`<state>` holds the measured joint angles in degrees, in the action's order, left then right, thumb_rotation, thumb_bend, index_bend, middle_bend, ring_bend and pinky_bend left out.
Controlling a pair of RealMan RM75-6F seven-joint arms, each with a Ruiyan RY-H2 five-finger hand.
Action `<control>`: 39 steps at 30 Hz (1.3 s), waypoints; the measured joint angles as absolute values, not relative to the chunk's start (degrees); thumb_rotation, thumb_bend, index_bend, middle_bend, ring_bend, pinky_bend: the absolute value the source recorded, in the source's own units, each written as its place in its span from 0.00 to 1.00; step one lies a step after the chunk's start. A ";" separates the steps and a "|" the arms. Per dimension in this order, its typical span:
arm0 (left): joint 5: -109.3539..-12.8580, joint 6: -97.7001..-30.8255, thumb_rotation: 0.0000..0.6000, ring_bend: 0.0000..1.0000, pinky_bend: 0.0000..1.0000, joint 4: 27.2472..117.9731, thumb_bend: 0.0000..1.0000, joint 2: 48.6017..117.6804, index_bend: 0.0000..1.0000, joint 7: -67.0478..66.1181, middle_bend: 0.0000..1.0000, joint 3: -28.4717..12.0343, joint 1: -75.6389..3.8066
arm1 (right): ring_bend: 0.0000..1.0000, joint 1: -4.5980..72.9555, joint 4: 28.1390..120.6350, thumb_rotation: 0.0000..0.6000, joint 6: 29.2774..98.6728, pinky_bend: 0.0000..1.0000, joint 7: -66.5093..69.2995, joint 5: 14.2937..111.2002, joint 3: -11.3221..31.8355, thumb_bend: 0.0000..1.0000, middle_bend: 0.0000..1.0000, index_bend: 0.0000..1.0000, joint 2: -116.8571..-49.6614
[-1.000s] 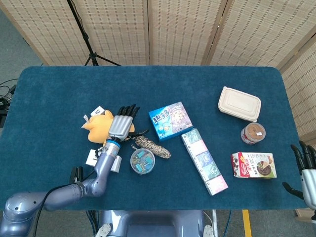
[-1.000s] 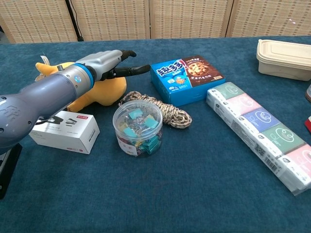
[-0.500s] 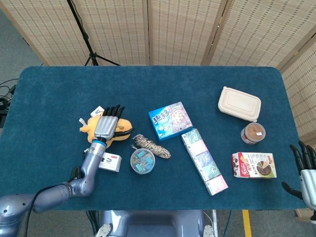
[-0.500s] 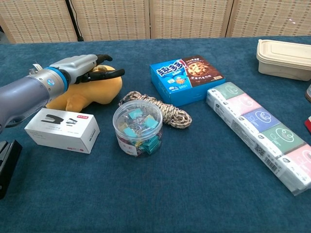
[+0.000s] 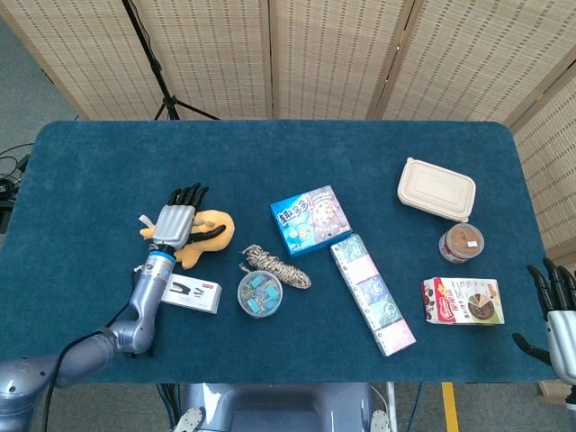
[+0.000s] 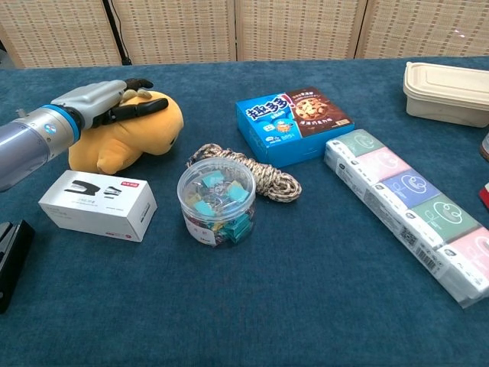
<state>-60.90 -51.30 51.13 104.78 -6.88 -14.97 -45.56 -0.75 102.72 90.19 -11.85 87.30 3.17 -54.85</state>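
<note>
My left hand (image 5: pixel 175 221) lies flat with its fingers stretched out over the left part of a yellow plush toy (image 5: pixel 220 223). In the chest view the left hand (image 6: pixel 95 99) sits at the top of the plush toy (image 6: pixel 134 134), fingertips over its upper edge, and grips nothing. A white stapler box (image 6: pixel 98 202) lies just in front of the toy. My right hand (image 5: pixel 556 310) hangs at the table's front right corner, fingers spread and holding nothing, beside a red-and-white snack box (image 5: pixel 463 301).
A clear tub of binder clips (image 6: pixel 216 200) and a coil of rope (image 6: pixel 263 174) lie right of the plush. Further right are a blue cookie box (image 6: pixel 294 126), a long tissue pack (image 6: pixel 412 210), a beige lidded container (image 5: pixel 436 188) and a small cup (image 5: pixel 461 243). A black object (image 6: pixel 9 260) lies at the front left.
My left hand has slid left and back across the plush toy, from its right side to its left. The white box it partly covered now shows fully. The right hand stays put.
</note>
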 measured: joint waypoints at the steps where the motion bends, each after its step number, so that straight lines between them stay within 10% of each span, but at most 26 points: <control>1: -61.61 -51.40 0.00 0.00 0.00 50.45 0.00 104.83 0.00 -5.76 0.00 -14.80 -45.40 | 0.00 -0.76 102.74 1.00 90.19 0.00 -11.83 87.31 3.16 0.00 0.00 0.00 -54.83; 26: -77.80 -66.18 0.00 0.00 0.00 67.12 0.00 100.15 0.00 2.31 0.00 -13.59 -43.41 | 0.00 -1.09 103.25 1.00 90.74 0.00 -10.47 88.53 2.85 0.00 0.00 0.00 -54.03; 39: -79.52 -67.43 0.00 0.00 0.00 50.13 0.00 112.42 0.00 10.08 0.00 -14.74 -47.04 | 0.00 -1.30 103.25 1.00 91.14 0.00 -8.80 88.15 3.19 0.00 0.00 0.00 -53.22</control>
<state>-79.52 -67.43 50.13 112.42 10.08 -14.74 -47.04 -1.30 103.25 91.14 -8.80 88.15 3.19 -53.22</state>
